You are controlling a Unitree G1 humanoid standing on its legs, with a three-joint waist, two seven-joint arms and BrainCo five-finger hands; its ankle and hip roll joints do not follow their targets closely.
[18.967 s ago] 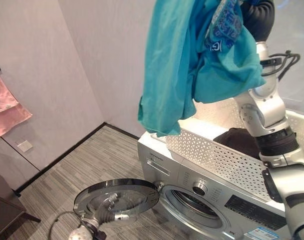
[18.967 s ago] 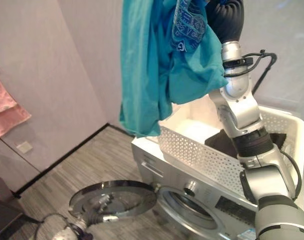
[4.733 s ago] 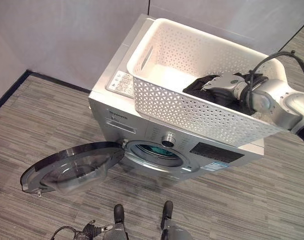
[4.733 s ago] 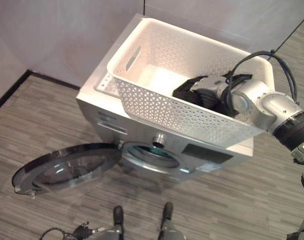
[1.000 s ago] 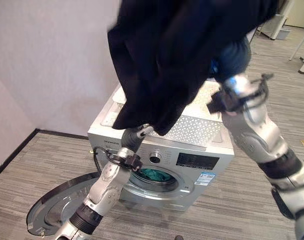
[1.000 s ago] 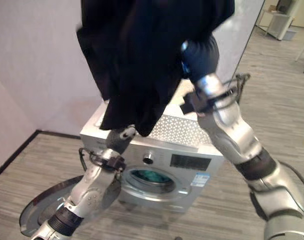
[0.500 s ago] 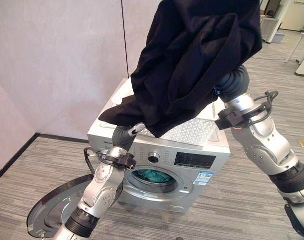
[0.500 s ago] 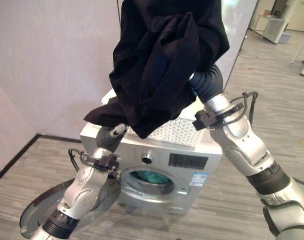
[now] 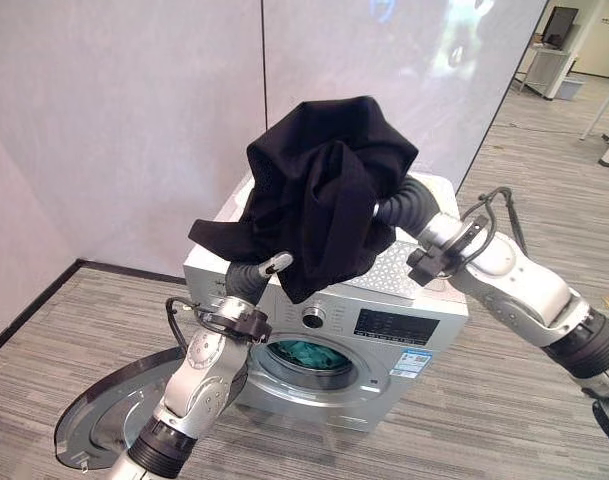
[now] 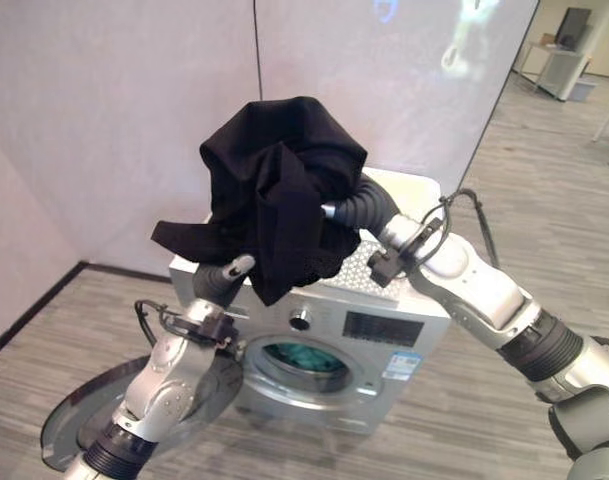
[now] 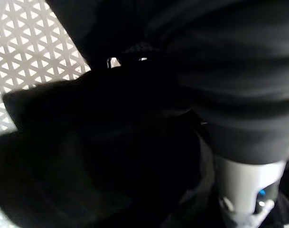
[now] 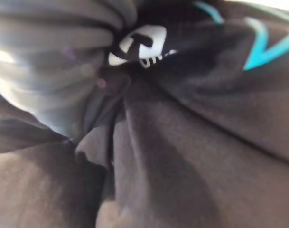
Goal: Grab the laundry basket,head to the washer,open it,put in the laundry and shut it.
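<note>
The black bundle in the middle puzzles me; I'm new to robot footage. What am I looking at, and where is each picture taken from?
You are seeing through a humanoid robot's cameras. The two wide pictures come from the two eyes of a camera on its head, so they show one scene from nearly the same spot. The bundle is a black garment lifted on both silver arms above a silver washing machine. Both hands are buried in the cloth, so their fingers cannot be judged. The washer's round door hangs open, and teal laundry already lies in the drum. A white perforated basket sits on top of the washer. The two dark close-ups come from wrist cameras, pressed against the garment.
</note>
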